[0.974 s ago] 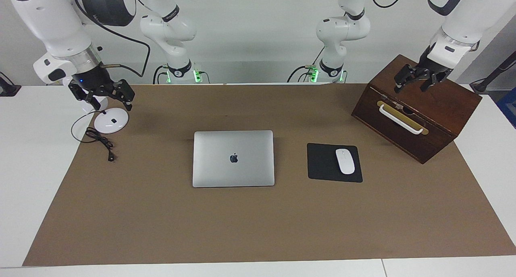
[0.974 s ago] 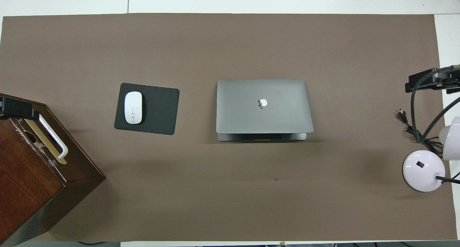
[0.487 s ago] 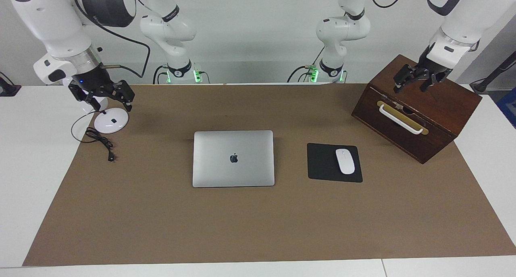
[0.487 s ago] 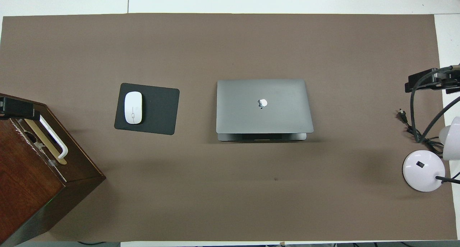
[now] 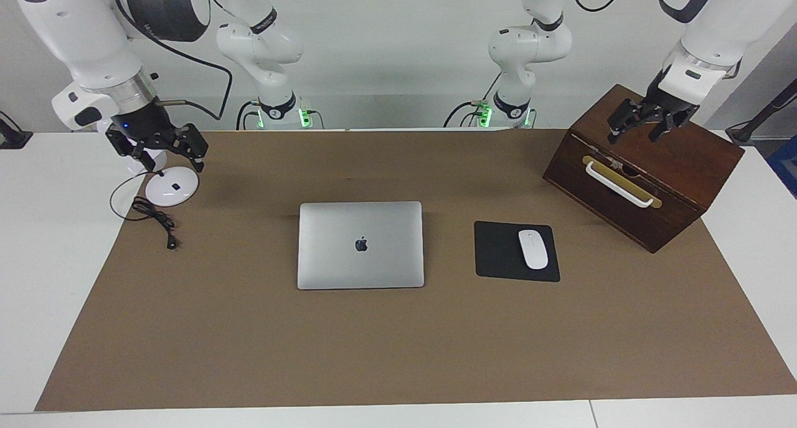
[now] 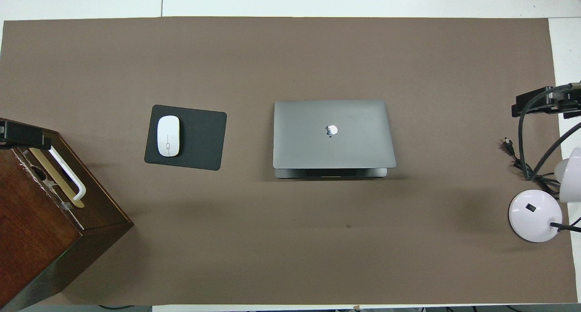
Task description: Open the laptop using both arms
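Observation:
The silver-grey laptop (image 5: 360,245) lies closed and flat in the middle of the brown mat, its apple logo facing up; it also shows in the overhead view (image 6: 333,132). My right gripper (image 5: 175,165) hangs open and empty over the white lamp base at the right arm's end of the table. My left gripper (image 5: 633,138) hangs open and empty over the top of the wooden box at the left arm's end. Both grippers are well apart from the laptop. In the overhead view only the tips show, the left gripper (image 6: 22,137) and the right gripper (image 6: 538,104).
A black mouse pad (image 5: 498,253) with a white mouse (image 5: 533,248) lies beside the laptop toward the left arm's end. A dark wooden box (image 5: 679,160) with a white handle (image 5: 619,185) stands near it. A white lamp base (image 5: 171,188) and black cable (image 5: 152,216) sit at the right arm's end.
Both grippers have stayed in place. The laptop has not moved.

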Controlling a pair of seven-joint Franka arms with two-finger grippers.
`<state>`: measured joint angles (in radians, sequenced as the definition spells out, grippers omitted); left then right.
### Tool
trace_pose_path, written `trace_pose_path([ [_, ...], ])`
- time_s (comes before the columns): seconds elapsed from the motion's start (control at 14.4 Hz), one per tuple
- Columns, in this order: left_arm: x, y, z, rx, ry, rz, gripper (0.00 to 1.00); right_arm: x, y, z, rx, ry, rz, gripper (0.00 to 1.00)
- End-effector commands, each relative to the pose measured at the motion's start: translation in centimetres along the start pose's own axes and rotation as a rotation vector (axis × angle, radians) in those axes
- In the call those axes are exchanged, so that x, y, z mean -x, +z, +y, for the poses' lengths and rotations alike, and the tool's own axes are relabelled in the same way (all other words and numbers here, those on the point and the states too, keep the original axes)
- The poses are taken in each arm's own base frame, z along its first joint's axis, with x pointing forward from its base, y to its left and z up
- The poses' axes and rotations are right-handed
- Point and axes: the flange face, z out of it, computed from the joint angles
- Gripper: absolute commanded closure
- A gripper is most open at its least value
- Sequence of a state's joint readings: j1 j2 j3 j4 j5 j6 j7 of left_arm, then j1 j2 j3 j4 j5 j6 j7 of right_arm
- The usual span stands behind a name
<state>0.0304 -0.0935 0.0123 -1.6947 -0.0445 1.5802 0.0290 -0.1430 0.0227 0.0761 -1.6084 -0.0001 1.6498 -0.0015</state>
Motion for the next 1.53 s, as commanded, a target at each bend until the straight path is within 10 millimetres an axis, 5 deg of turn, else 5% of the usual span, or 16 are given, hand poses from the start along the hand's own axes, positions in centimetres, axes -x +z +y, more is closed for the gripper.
trace_pose_path([
  [0.0, 0.4, -0.3, 0.5, -0.016, 0.002, 0.025, 0.0, 0.7, 0.1, 1.1, 0.023, -0.017, 0.016, 0.0],
  [0.21, 0.3, -0.2, 0.6, -0.014, -0.001, 0.029, 0.0, 1.1, 0.4, 1.1, 0.024, -0.016, 0.016, 0.0],
  [0.28, 0.3, -0.3, 0.6, -0.016, -0.001, 0.032, 0.25, 1.1, 0.9, 1.0, 0.024, -0.013, 0.02, 0.0],
  [0.42, 0.2, -0.3, 0.6, -0.016, 0.0, 0.038, 0.93, 1.5, 1.2, 0.8, 0.023, -0.008, 0.028, 0.0],
  [0.49, 0.2, -0.3, 0.6, -0.016, -0.001, 0.039, 1.0, 1.6, 1.5, 0.7, 0.023, -0.01, 0.03, 0.0],
  [0.9, -0.8, -0.5, 0.8, -0.012, -0.012, 0.104, 1.0, 1.7, 1.6, 1.0, 0.024, -0.015, 0.037, 0.0],
  [1.11, -1.7, -0.2, 2.9, -0.007, 0.027, 0.178, 1.0, 1.7, 1.6, 1.0, 0.024, -0.015, 0.036, 0.0],
  [1.46, -1.9, 0.9, 2.1, 0.014, 0.011, 0.235, 1.0, 1.7, 1.5, 0.9, 0.024, -0.016, 0.039, 0.0],
])
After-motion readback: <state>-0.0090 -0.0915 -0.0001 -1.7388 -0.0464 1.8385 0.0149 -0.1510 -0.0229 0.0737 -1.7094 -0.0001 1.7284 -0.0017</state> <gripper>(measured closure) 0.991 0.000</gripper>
